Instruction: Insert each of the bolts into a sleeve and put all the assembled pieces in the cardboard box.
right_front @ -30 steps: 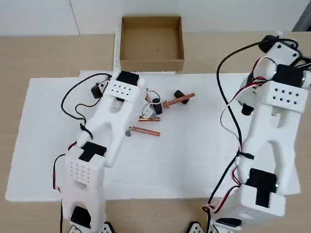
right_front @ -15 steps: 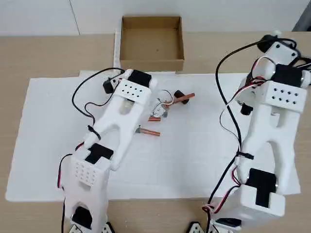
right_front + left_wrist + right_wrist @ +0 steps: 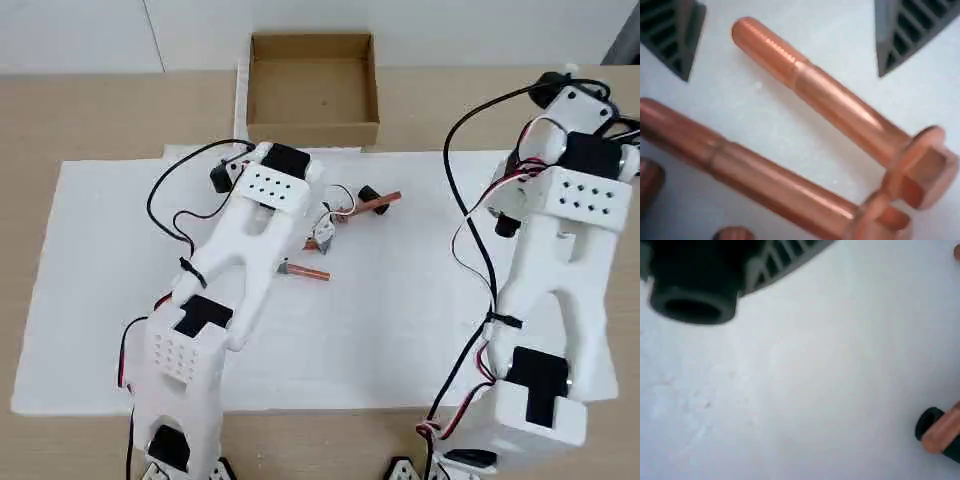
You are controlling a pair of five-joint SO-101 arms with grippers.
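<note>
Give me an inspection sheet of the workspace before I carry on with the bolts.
Surface: white mat lying flat on a wooden table.
Job's things: cardboard box has no pieces in it; a bolt lies across a loose sleeve on the mat; a bare bolt lies beside a second one.
Clutter: nothing seen.
Grippers: left gripper is open above the two bare bolts; right gripper is off to the side with a black sleeve at it, grip unclear.
Cables: black and red wires loop along both arms, away from the box.
Surroundings: pale wall behind the table.
</note>
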